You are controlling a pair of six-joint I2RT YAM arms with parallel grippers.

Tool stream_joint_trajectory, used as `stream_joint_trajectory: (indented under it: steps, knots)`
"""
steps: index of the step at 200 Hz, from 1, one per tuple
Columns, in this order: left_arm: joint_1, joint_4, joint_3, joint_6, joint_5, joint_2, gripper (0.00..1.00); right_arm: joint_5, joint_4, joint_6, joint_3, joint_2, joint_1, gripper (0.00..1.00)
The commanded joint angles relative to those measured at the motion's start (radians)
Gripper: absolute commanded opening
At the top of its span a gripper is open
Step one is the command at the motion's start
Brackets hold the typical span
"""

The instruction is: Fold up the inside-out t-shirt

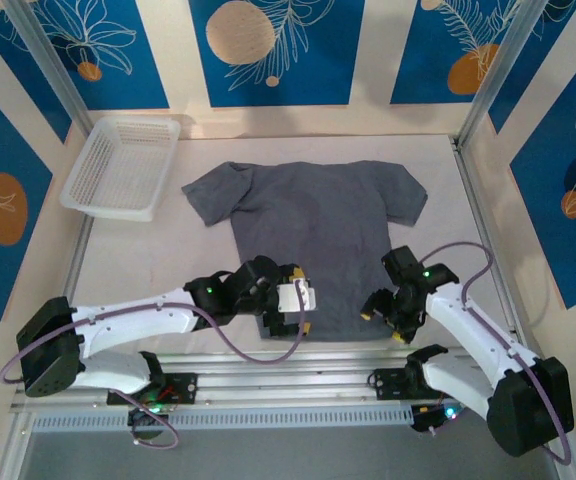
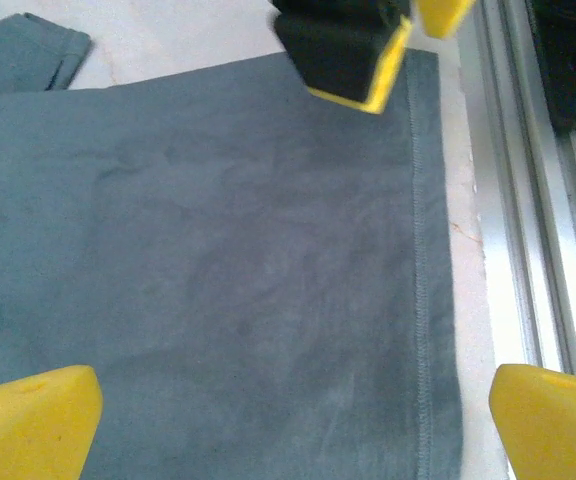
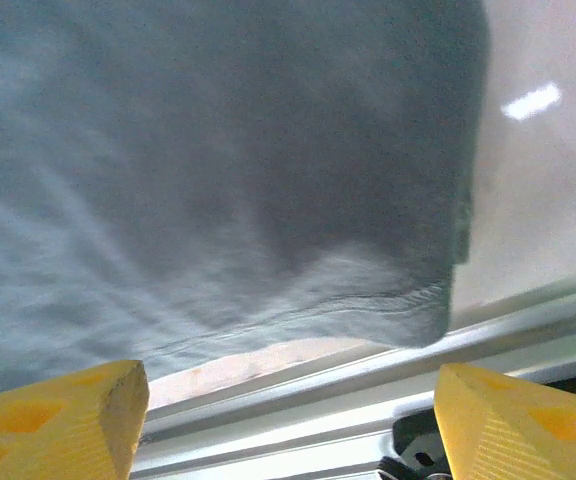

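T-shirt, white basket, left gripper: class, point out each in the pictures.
t-shirt (image 1: 313,215): top external view, middle of the chest.
white mesh basket (image 1: 118,213): top external view, near rim.
left gripper (image 2: 290,425): left wrist view, midway between its fingertips.

This is looking like a robotics lab test cell, not a lived-in room. Two white robot arms, the left arm (image 1: 138,318) and the right arm (image 1: 478,335), are sitting bolted to slotted aluminium rails (image 1: 268,385) running along the near edge of a pale table (image 1: 138,260). Purple cables (image 1: 258,355) are looping loose from the arms, and small green lights (image 1: 208,291) are glowing on them. Bare aluminium posts (image 1: 53,70) are rising at the far left and far right. They are framing cream wall panels (image 1: 173,50) carrying blue leaf-print sheets (image 1: 313,60), which are closing the table in like a booth. A grey t-shirt (image 1: 318,230) and a white mesh basket (image 1: 123,165) are lying laid out on the tabletop.
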Motion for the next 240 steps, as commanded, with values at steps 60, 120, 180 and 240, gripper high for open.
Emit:
stream_joint_trajectory:
  steps: [60,120,180,240]
  knots:
    - [-0.007,0.087,-0.004,0.024,-0.050,0.020,0.99,0.006,0.193,0.141,-0.052,0.025,0.042,0.73]
    - [-0.006,0.111,-0.031,0.011,-0.085,-0.008,0.99,0.001,0.336,0.238,-0.135,0.034,0.076,0.38]
    - [-0.007,0.108,-0.007,-0.019,-0.010,0.059,0.99,-0.062,0.258,0.171,0.059,-0.008,0.086,0.02]
    - [-0.041,0.306,0.023,-0.112,0.077,0.286,0.99,-0.083,0.268,0.156,0.137,0.040,0.084,0.03]
